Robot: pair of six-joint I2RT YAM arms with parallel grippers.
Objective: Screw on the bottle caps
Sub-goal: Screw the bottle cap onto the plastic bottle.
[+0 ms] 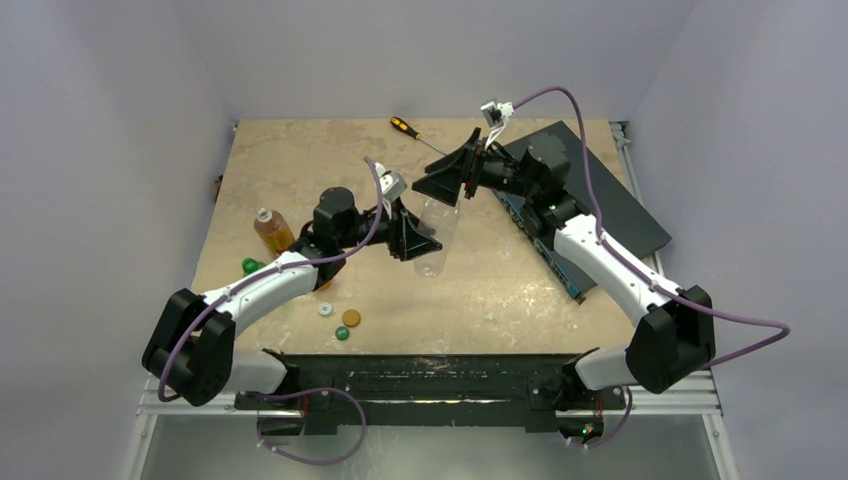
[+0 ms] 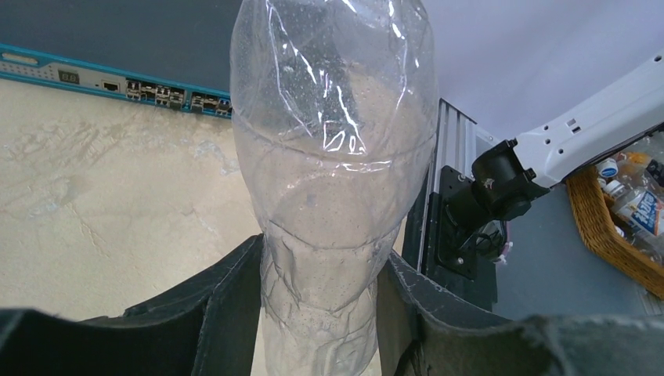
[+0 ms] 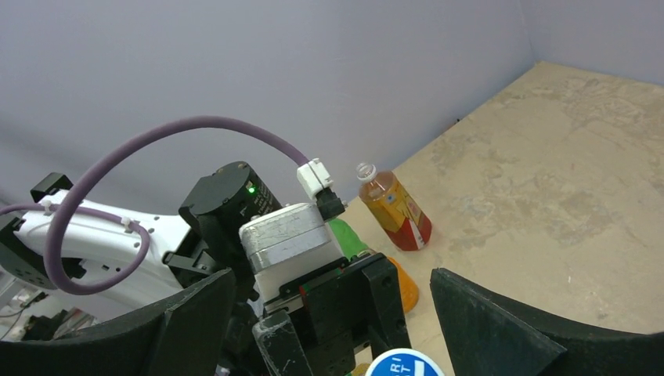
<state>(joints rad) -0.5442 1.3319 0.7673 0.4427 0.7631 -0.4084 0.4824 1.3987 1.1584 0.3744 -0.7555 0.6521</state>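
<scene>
My left gripper (image 1: 415, 240) is shut on the waist of a clear bottle (image 1: 437, 235), held tilted above the table; in the left wrist view both fingers press the bottle (image 2: 333, 157). My right gripper (image 1: 453, 180) stands open at the bottle's upper end. A blue cap (image 3: 407, 365) shows between its spread fingers (image 3: 485, 321), touching neither. An amber bottle (image 1: 272, 230) stands uncapped at the left. White (image 1: 325, 309), orange (image 1: 351, 319) and dark green (image 1: 342, 333) caps lie near the front. A green bottle (image 3: 344, 235) is partly hidden behind the left gripper.
A black-and-orange screwdriver (image 1: 405, 127) lies at the back of the table. A blue-edged network switch (image 1: 545, 240) takes up the right side. A wicker basket (image 2: 611, 227) of items stands beyond the table's edge.
</scene>
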